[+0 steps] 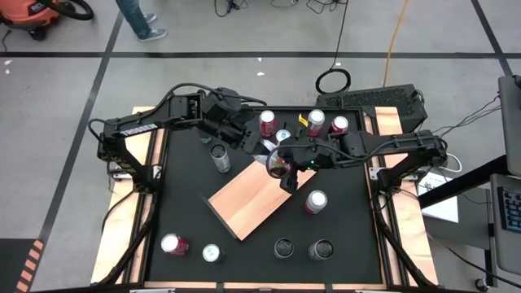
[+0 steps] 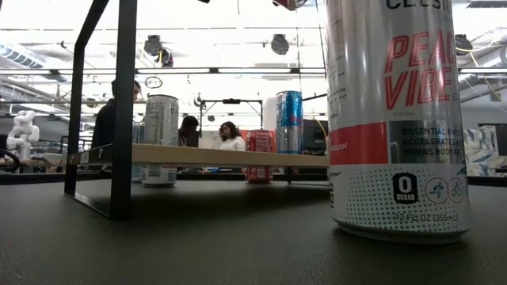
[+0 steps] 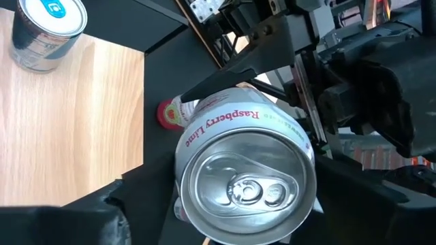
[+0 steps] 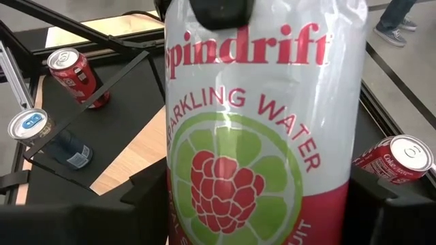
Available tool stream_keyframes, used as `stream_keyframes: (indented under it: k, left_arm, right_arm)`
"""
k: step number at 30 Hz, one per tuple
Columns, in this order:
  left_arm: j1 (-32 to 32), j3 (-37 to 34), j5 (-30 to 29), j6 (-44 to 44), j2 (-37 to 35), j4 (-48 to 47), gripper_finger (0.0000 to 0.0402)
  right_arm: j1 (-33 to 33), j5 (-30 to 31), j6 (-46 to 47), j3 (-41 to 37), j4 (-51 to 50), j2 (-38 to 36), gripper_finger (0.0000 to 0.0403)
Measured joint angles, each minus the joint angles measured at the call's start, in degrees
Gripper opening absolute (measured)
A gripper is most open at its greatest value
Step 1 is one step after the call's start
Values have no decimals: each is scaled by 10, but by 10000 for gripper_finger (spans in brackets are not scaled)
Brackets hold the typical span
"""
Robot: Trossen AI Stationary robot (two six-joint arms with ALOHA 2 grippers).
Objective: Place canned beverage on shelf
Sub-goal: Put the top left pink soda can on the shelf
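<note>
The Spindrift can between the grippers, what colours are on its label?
The Spindrift can is white with red lettering, a green lime slice and a red raspberry; best seen in the right wrist view.

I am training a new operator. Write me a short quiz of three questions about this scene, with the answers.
1. True or false: the right gripper holds a cola can.
2. What words stand on the tall can nearest the low camera? A) Peach Vibe B) Raspberry Lime C) Sparkling Water
3. Fill in: the shelf is a flat board of light-brown ____ with a thin black edge.

Key
1. False: it is shut on the Spindrift can.
2. A
3. wood
</note>
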Motion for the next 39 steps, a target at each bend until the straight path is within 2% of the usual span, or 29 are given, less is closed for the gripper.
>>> stream_keyframes:
  k: [4,12,21,39]
  left_arm:
    - [0,0,-4,1,0,0,297]
    - [-3,0,-14,0,0,1,295]
    - [-7,-1,-22,-3,9,4,341]
    - [-6,-1,-18,-10,8,29,344]
  right_arm:
    - [0,0,0,0,-1,0,270]
    - [0,0,0,0,-1,0,270]
    - [0,1,0,0,0,0,270]
    - [-1,1,0,0,1,-1,270]
